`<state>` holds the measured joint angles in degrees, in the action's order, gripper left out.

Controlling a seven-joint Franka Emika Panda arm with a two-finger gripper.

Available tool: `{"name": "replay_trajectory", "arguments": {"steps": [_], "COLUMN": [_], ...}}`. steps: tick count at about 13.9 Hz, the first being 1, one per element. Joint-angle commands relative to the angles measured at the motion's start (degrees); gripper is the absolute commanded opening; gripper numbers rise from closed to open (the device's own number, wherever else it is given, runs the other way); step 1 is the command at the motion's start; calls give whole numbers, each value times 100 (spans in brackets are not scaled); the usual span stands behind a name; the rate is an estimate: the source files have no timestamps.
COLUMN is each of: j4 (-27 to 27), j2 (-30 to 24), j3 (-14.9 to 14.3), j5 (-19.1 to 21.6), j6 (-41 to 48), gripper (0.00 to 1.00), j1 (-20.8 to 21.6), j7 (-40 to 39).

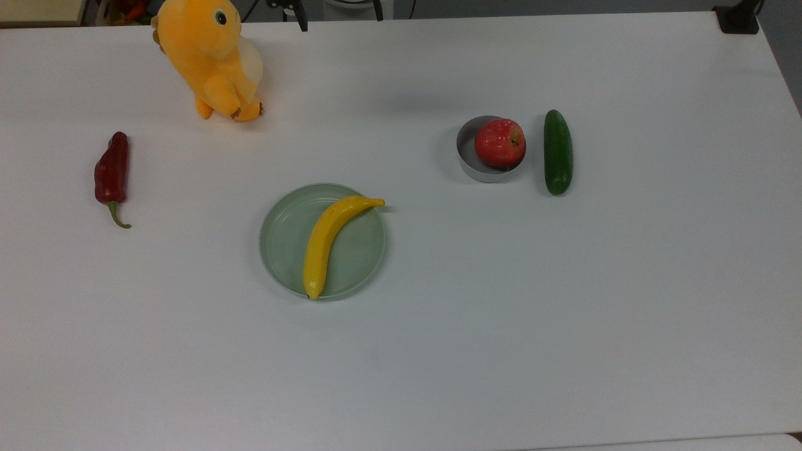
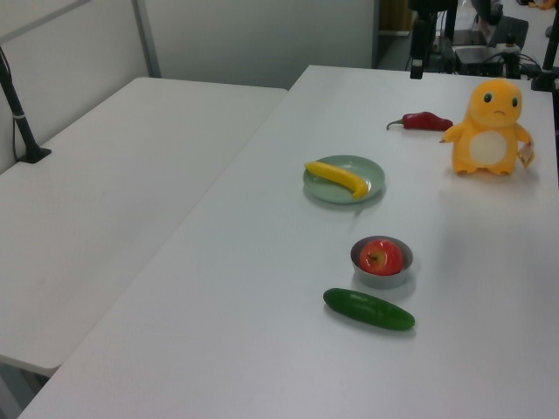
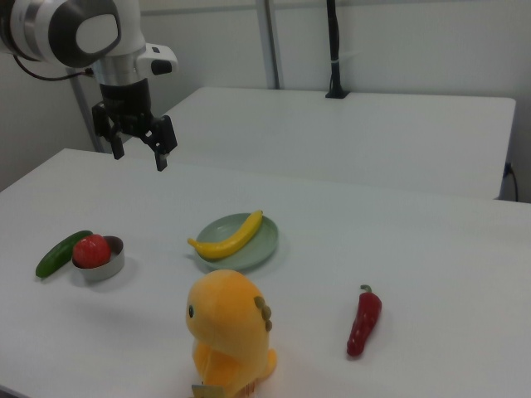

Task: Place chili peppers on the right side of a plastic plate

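Top view: the chili pepper (image 1: pixel 112 174) lies flat on the white desk (image 1: pixel 564 300) at the left of the frame, stem toward the bottom edge, well apart from the pale green plastic plate (image 1: pixel 283 241) at centre. A banana (image 1: pixel 328 240) rests diagonally across the plate, its tip overhanging the rim at upper right. At upper left stands an orange plush toy (image 1: pixel 208 55); right of centre, a red apple (image 1: pixel 499 143) sits in a small grey bowl (image 1: pixel 467 152), with a dark green cucumber (image 1: pixel 557 152) just beside it.

Right view: the gripper (image 3: pixel 140 148) hangs in the upper left of the frame, high above the desk, jaws parted and holding nothing, well away from the chili pepper (image 3: pixel 363 321) at lower right and from the plate (image 3: pixel 262 241).

Progress, as judged from this layout: the task looks done. The pepper is ungrasped, and it lies on the plate's right side as the robot faces it. Approach, grasp, carry and release all look done.
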<state>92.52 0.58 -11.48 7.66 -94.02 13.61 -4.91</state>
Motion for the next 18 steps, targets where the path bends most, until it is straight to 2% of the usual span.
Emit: {"name": "replay_trajectory", "arguments": {"steps": [1, 5, 8, 9, 10, 13, 16, 18], "j4": [108, 99, 55, 55, 55, 38, 38, 38], "j2": [-110, -128, -286, -286, -321, -374, -400, -295], "j3": [-30, -30, -30, -39, -56, -494, -820, -979], "j5": [-28, -28, -45, -132, -403, -493, -528, -713], "j6": [60, -124, -134, -142, -134, -134, -160, -431], "gripper": [100, 100, 100, 100, 100, 100, 100, 100], "j1": [28, -16, -314, -367, -429, -447, -499, -692], "j7": [-89, 420, 299, 194, -103, -404, -773, -1054]}}
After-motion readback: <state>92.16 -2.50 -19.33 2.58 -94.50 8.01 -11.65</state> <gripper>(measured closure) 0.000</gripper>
